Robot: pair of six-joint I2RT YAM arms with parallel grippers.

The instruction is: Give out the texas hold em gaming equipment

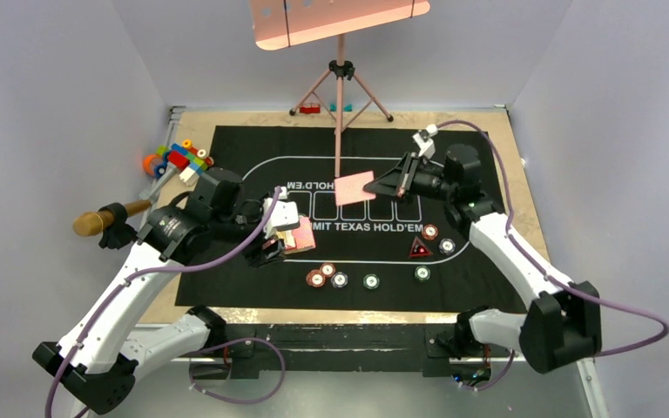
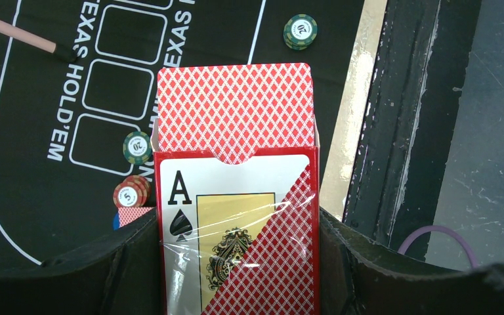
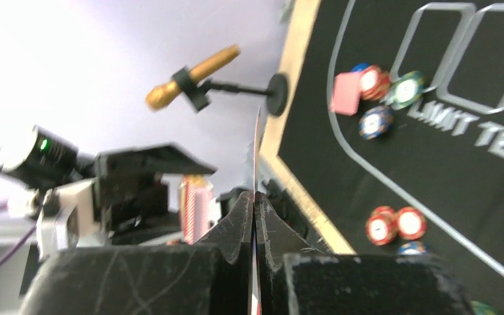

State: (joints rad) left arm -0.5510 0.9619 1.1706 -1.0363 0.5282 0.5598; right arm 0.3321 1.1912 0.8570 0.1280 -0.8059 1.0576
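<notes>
Dealing looks partway, judging from the layout. L fingers clamp the card box by its sides, flap up, ace-of-spades face twd the cam; how many cards remain inside, can't tell. R fingers are pinched shut on one card, which sticks out ahead of them, over the printed boxes on the mat. A dealt card lies face-down well beyond the R fingers, beside chips. The printed boxes look bare, so most dealing prob. remains.

Count, top view:
- 1 box
- 1 card in the R fingers
- 1 triangle, nearer the arm bases than the R fingers
- 7 chips: 3 red chips, 2 pale chips, 2 green chips

A few more chips sit under the L fingers, and I can't match them btw views.
</notes>
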